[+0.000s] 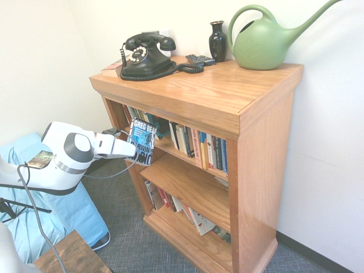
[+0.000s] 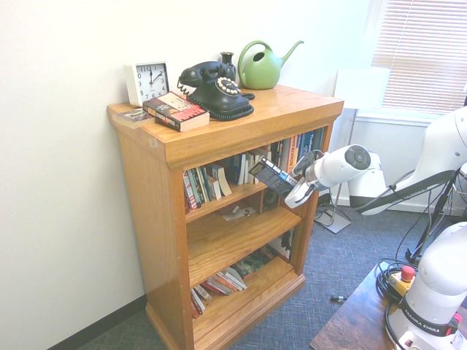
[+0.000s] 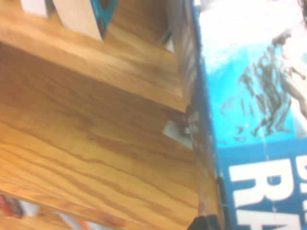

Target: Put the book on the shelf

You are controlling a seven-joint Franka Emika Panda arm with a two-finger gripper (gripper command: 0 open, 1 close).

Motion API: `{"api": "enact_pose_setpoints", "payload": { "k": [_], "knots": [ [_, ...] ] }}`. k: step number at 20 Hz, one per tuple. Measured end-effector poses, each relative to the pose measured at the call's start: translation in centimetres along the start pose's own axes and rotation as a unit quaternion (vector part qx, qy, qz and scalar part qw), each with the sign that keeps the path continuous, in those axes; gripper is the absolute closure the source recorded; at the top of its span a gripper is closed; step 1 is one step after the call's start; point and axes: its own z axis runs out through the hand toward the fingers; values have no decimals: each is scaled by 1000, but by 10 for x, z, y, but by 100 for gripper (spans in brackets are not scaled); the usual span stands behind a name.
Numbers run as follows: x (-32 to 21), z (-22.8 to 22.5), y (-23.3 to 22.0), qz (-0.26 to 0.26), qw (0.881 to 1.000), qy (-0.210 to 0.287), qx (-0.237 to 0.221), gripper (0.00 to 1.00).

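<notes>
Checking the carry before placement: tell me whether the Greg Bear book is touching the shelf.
Apart. In the first exterior view the book hangs from the tool, in front of the shelf opening, resting on no plank.

The book [image 1: 142, 141] held out in front of the shelf [image 1: 227, 96] reads "GREG BEAR" in pale letters across the top of its cover. In the wrist view its blue cover [image 3: 254, 143] shows big white letters, only "R" clear. On the robot base [image 2: 430, 321] near the shelf, "FRANKA EMIKA" is printed. The clock [image 2: 148, 82] on the shelf top carries numerals, 12 uppermost.
</notes>
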Motion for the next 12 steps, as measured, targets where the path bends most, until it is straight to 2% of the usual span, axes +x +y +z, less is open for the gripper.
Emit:
{"api": "enact_pose_setpoints", "payload": {
  "k": [5,12],
  "knots": [
    [9,-22,-13,-2,1000,7,7,100],
    [11,-7,-2,-18,1000,20,0,100]
  ]
}}
